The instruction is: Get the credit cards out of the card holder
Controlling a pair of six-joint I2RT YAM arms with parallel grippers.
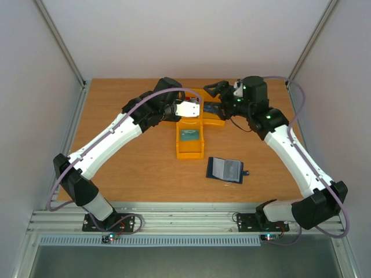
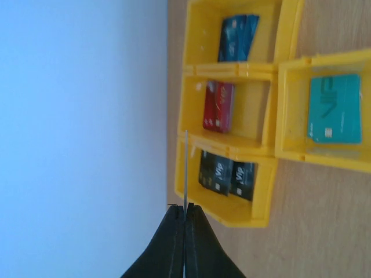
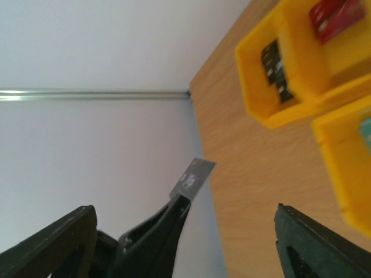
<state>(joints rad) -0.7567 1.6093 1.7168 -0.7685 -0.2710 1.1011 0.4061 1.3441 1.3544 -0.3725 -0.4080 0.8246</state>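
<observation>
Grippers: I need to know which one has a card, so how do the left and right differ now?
The left gripper is shut, while the right gripper stands wide open. The left gripper pinches a grey card by one end, and the right gripper holds nothing. Both hang raised near the yellow bins.

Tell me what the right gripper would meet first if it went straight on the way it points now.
Most likely the grey card held by the left gripper; it sits ahead of the right gripper, between its open fingers. Depth unclear.
</observation>
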